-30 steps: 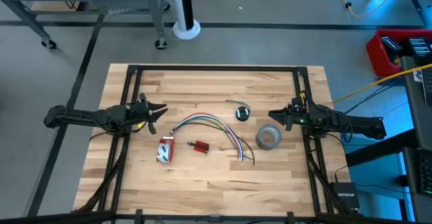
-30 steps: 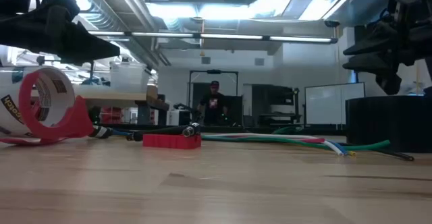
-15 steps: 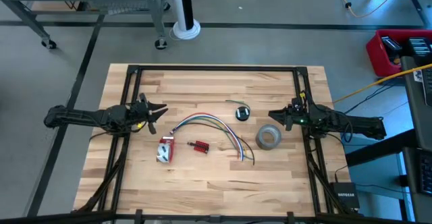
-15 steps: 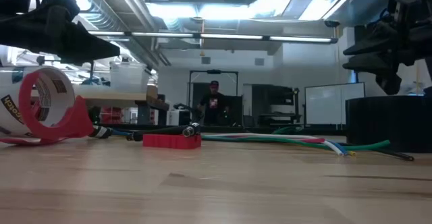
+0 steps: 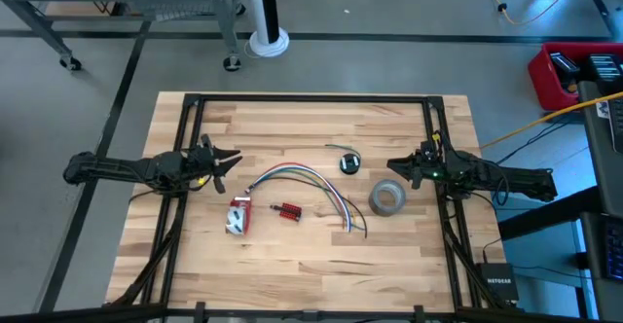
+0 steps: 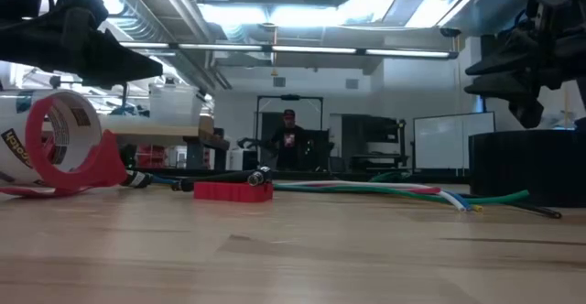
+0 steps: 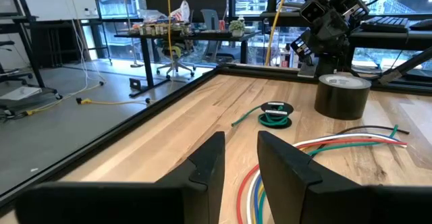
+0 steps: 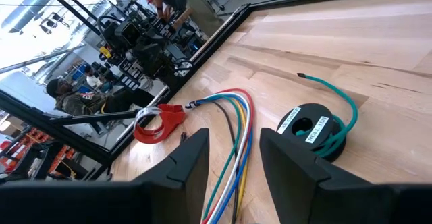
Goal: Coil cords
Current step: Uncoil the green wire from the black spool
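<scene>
Cords (image 5: 349, 162): a small round coil of thin dark cord with teal sheen, a white label across its top and one loose teal end trailing out. It lies on the worktop (image 5: 292, 255) toward the far edge, right of centre, near the grey tape roll (image 5: 387, 198). Left gripper (image 5: 229, 160) hovers by the left edge, fingers parted, empty. Right gripper (image 5: 397, 167) hovers near the right edge, fingers spread, empty
</scene>
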`<move>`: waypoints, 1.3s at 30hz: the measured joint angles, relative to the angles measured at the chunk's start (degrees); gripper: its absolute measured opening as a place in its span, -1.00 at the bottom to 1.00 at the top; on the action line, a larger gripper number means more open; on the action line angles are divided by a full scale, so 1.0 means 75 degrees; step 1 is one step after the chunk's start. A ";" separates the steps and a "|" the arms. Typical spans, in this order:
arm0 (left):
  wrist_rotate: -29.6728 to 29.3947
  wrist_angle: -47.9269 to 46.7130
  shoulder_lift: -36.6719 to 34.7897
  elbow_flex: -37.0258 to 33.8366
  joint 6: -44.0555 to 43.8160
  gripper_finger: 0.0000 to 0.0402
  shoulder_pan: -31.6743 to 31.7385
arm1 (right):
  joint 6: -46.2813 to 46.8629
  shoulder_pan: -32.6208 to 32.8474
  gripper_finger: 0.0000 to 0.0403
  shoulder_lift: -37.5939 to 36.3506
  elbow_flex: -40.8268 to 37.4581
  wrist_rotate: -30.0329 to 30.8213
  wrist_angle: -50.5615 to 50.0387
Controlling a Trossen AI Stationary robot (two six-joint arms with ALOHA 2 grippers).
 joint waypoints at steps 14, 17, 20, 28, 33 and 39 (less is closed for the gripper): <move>-0.0009 0.0050 0.0001 -0.0002 -0.1169 -0.59 0.0001 | 0.0593 -0.0003 -0.31 0.0009 -0.0029 0.0573 0.1433; -0.0009 0.0058 0.0001 -0.0002 -0.1792 -0.59 -0.0001 | 0.0598 -0.0003 -0.31 0.0009 -0.0023 0.1272 0.1687; -0.0011 0.0082 0.0001 -0.0005 -0.2246 -0.59 0.0000 | 0.0598 -0.0003 -0.31 0.0009 -0.0017 0.2329 0.1825; -0.0014 0.0100 -0.0001 -0.0005 -0.2893 -0.59 0.0001 | 0.0528 -0.0003 -0.31 0.0009 -0.0015 0.2752 0.1817; -0.0015 0.0100 -0.0001 -0.0005 -0.3554 -0.59 0.0001 | 0.0632 -0.0003 -0.31 0.0012 -0.0009 0.2324 0.1813; -0.0221 0.0103 0.0001 -0.0005 -0.3407 -0.59 0.0001 | 0.1020 -0.0003 -0.31 0.0406 -0.0003 0.2272 0.1807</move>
